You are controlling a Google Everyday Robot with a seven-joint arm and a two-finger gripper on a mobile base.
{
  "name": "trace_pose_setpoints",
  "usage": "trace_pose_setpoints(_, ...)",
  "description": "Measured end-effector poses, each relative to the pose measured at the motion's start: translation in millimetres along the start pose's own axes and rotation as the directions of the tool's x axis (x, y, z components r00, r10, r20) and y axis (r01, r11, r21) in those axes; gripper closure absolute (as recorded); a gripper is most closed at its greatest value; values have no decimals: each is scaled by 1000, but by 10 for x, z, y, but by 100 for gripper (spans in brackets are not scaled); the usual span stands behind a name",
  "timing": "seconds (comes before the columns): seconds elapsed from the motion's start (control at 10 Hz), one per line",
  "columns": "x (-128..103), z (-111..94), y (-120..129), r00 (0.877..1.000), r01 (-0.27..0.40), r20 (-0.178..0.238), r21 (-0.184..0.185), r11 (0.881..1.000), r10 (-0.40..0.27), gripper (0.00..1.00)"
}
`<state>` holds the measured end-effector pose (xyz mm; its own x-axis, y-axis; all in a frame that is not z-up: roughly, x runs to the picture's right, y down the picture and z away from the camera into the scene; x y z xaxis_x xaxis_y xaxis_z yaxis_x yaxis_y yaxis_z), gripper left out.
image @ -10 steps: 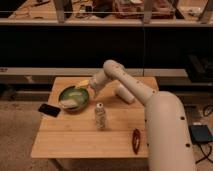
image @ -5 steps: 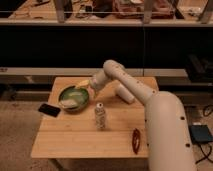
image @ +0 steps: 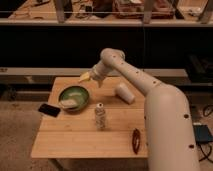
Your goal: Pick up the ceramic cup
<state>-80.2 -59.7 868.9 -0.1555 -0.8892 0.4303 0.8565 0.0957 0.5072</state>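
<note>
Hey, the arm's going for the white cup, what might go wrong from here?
The hand sits near the back edge of the table, between the green bowl and the ceramic cup. The cup seems to lie on its side, so a nudge might roll it away. The small bottle stands upright nearby; a low sweep might topple it.

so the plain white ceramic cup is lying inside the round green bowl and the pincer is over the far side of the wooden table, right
No: the camera view shows the plain white ceramic cup lying on the wooden table beside the round green bowl, not inside it. The pincer is over the far side.
</note>
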Motion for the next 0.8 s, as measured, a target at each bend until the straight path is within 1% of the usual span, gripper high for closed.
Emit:
trace_pose_setpoints(0.1, 100, -216, 66, 998, 54, -29, -70, 996, -56, 20)
trace_pose_setpoints(0.2, 222, -521, 196, 991, 104, -62, -167, 980, -116, 20)
trace_pose_setpoints(0.3, 253, -593, 206, 989, 117, -69, -188, 975, -132, 20)
trace_pose_setpoints(0.5, 258, -581, 185, 988, 122, -67, -189, 974, -137, 20)
trace_pose_setpoints(0.6, 250, -554, 223, 989, 119, -69, -189, 975, -134, 20)
trace_pose_setpoints(0.7, 240, -515, 319, 988, 114, -77, -195, 974, -132, 20)
trace_pose_setpoints(0.8, 191, -430, 564, 988, 104, -88, -211, 972, -125, 20)
